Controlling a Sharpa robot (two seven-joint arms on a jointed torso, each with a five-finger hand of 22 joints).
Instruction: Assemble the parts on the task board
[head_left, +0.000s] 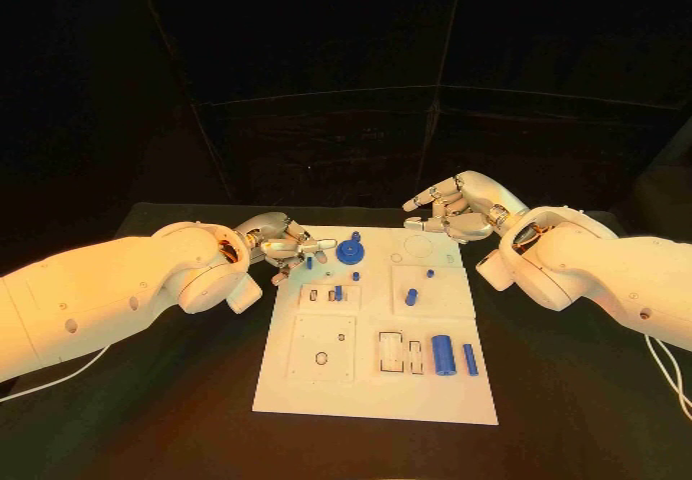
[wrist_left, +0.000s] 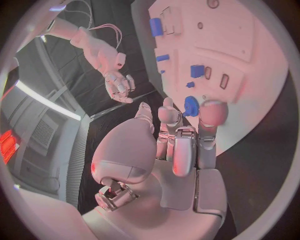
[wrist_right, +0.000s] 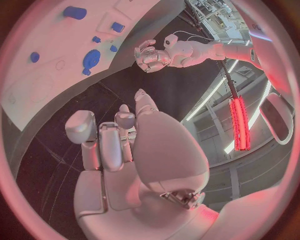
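Left hand (head_left: 283, 246), fingers curled, empty, hovers nr blue gear (head_left: 353, 250) on task board (head_left: 433, 400); right hand (head_left: 450, 212) likewise empty. Risk: fingertips nudge gear off-seat w/ misaligned approach.

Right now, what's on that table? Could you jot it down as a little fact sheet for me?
surface: black table
centrepiece: white task board
parts: blue pieces, including a round gear and a cylinder
left hand: at the board's far left corner, holds nothing
right hand: above the board's far right corner, holds nothing
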